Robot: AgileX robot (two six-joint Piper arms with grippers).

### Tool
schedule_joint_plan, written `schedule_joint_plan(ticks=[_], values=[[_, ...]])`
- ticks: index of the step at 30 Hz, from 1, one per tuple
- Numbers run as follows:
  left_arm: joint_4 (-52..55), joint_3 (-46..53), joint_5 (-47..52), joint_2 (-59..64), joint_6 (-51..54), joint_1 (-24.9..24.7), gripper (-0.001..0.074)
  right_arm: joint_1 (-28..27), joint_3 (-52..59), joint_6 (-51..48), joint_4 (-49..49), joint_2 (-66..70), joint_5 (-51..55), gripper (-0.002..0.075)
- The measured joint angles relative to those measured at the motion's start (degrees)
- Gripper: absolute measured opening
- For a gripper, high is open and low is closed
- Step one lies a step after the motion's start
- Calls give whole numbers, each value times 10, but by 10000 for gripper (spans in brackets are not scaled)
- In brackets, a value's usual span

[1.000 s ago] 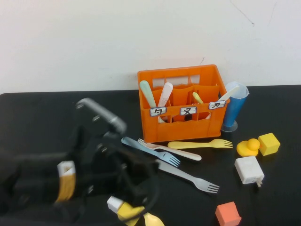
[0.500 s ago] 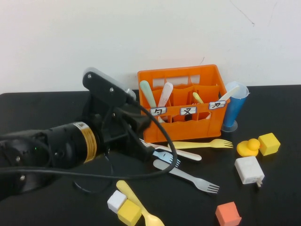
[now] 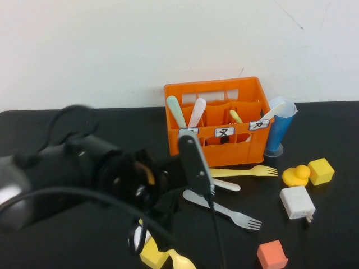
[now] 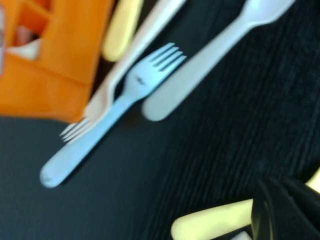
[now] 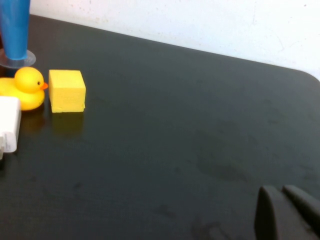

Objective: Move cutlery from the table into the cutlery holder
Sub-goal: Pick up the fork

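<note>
- The left arm (image 3: 101, 174) fills the lower left of the high view, blurred, its wrist swung over the loose cutlery in front of the crate (image 3: 216, 120) at centre.
- Left gripper (image 4: 280, 215): only dark finger tips show at the lower right of its wrist view, clenched and empty, just above a yellow handle (image 4: 210, 225).
- That wrist view looks down on a blue fork (image 4: 115, 107), a pink piece (image 4: 132, 52) lying over it and a grey fork (image 4: 210, 55), all flat on the table (image 4: 225, 140); likely lining up a pick.
- Compared with half a second ago, the arm has dropped lower and rolled, now hiding the blue fork in the high view.
- The crate already holds several pieces upright.
- Right gripper (image 5: 287, 212): tips pressed together, parked over bare table, well away from the duck (image 5: 22, 87) and yellow cube (image 5: 66, 90).
</note>
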Motion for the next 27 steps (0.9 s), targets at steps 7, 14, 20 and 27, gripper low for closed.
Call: schedule_joint_plan(ticks=[7,14,20,27], values=[[-10,-120,183,109,80,-14,-1,0,0,0,0,0,0,-3],[-5,-225,246,203,97,-31,29,0,0,0,0,0,0,-3],[11,-262,213,246,100,-47,257,0,0,0,0,0,0,-3],[17,-263,120,271,99,-52,430,0,0,0,0,0,0,-3]])
